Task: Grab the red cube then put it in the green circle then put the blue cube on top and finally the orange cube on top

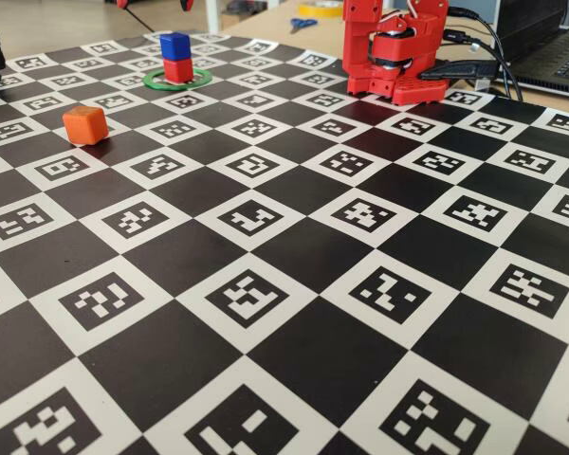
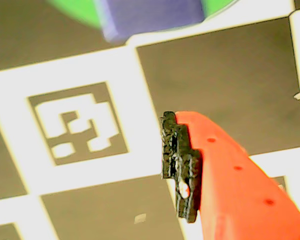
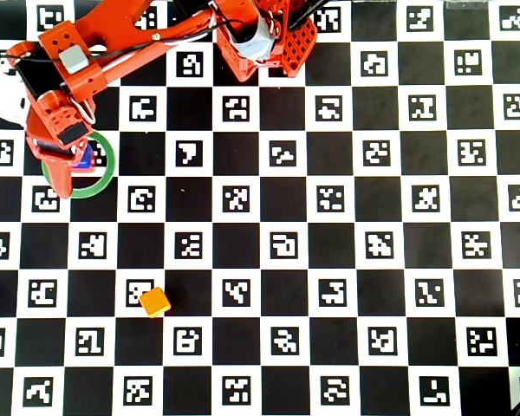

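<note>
Near the board's (image 1: 294,284) far left corner in the fixed view, the blue cube (image 1: 174,45) sits on the red cube (image 1: 178,69) inside the green circle (image 1: 157,82); the orange cube (image 1: 85,124) lies by the left edge — the gripper (image 3: 65,169) hovers over the stack, jaw opening unclear.

The arm (image 3: 113,52) is made of bright red-orange plastic links, with black cables along them and a grey block near its wrist. Its base (image 1: 395,49) is red. The gripper finger (image 2: 230,175) carries a black ridged pad.
</note>
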Motion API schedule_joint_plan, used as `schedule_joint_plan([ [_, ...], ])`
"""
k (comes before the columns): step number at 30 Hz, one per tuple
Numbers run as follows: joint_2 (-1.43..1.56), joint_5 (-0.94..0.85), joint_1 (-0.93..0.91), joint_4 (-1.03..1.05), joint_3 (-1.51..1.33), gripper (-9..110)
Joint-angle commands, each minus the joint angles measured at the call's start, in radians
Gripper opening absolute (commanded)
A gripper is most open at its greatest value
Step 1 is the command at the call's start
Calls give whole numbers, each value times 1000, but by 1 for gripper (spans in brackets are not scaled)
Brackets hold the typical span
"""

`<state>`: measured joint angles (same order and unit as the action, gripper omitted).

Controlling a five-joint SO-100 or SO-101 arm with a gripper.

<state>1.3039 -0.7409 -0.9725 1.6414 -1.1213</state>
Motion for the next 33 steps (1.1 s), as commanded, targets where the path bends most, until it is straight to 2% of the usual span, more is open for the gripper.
schedule_joint_plan([
  [1,138,69,49,20,123,45],
  [12,190,373,235,132,178,40],
  [24,225,632,413,15,144,40],
  [33,202,799,526,15,103,40],
])
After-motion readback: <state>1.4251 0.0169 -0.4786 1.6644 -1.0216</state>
